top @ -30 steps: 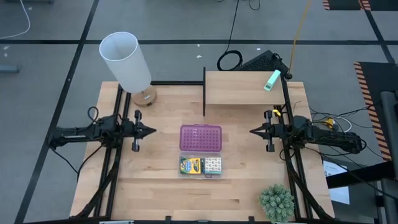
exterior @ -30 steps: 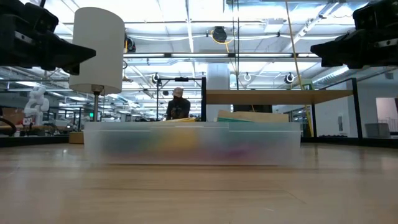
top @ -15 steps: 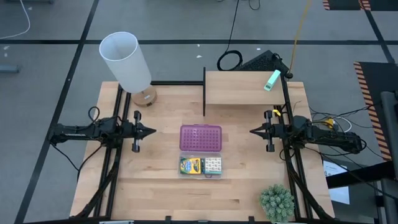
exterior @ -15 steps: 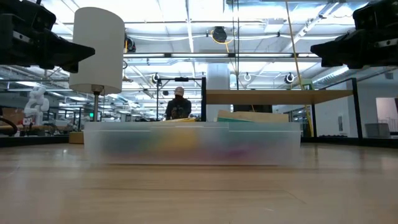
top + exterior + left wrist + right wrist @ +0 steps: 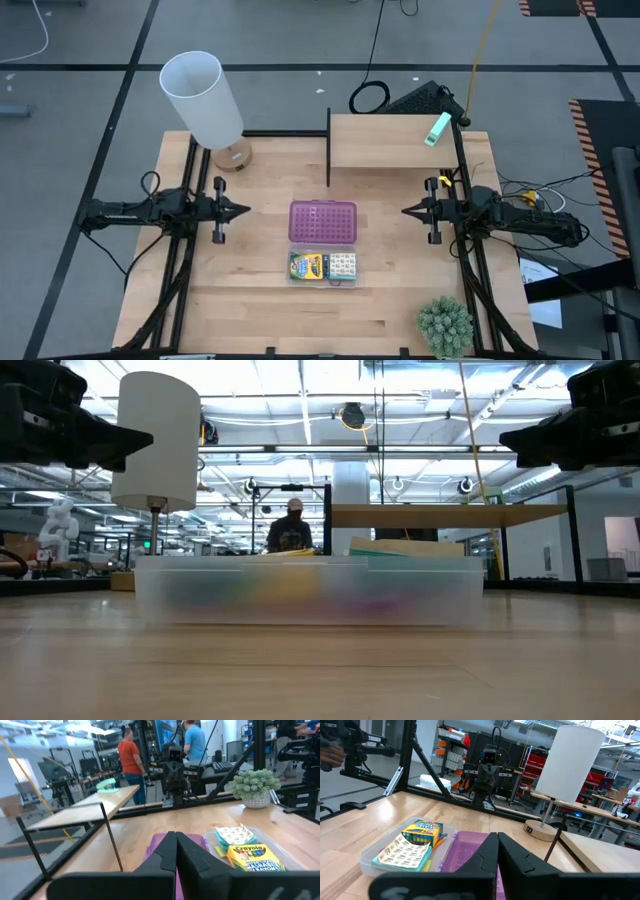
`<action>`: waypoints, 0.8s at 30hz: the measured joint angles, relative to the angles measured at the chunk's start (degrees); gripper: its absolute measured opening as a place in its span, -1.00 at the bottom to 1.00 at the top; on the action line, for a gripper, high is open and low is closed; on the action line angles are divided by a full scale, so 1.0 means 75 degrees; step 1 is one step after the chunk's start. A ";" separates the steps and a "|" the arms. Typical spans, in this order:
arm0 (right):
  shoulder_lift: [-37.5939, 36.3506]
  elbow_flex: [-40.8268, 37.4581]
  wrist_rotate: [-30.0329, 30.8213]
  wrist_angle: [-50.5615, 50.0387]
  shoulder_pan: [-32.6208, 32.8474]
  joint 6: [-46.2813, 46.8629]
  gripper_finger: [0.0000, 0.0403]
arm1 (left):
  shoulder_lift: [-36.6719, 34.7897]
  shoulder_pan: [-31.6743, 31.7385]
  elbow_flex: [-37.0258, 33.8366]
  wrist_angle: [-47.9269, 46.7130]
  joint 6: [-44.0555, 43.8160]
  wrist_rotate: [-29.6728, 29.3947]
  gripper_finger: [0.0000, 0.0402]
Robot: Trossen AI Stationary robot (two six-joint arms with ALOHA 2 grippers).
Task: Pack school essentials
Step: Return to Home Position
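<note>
1. Jaws on both arms are pressed together, holding nothing. Left gripper [image 5: 240,211] hangs above the table's left side, tips pointing inward; right gripper [image 5: 408,211] mirrors it on the right. Both are well apart from the case.
2. Wrist views confirm: the left arm's fingers [image 5: 176,854] meet in a closed wedge, and so do the right arm's fingers [image 5: 496,851].
3. Change over the last second: none on the table. Arms, case and contents sit exactly where they were. Only the person [image 5: 290,530] in the room behind has shifted slightly. My read: arms are parked, and no packing move is under way.
4. Task items: the clear case [image 5: 323,268] sits mid-table with its purple studded lid [image 5: 322,221] flipped open toward the far side. Inside lie the yellow-green crayon box [image 5: 309,266] and, just beside it, the pale patterned pack [image 5: 343,265]. Smaller pieces show underneath in the right wrist view, too small to identify.
5. No loose stationery is visible on the wood, so packing looks mostly done; closing the lid is the likely remaining step.
6. Surface: light wood table [image 5: 250,300], a white lamp [image 5: 204,98] at the far left, a raised shelf [image 5: 390,141] at the far right carrying a mint-green block [image 5: 437,129], and a potted plant [image 5: 444,324] at the near right.
7. Room: open lab with other robot rigs; people are standing beyond the table in the left wrist view.
</note>
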 joint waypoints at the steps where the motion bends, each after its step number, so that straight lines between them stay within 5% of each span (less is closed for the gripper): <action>1: 0.0000 0.0001 0.0001 -0.0001 0.0000 0.0000 -1.00 | -0.0002 0.0002 0.0000 0.0029 0.0055 0.0001 -1.00; 24: 0.0000 0.0003 0.0000 -0.0002 -0.0001 0.0001 -1.00 | 0.0000 0.0007 0.0006 -0.0185 -0.0331 -0.0042 -0.99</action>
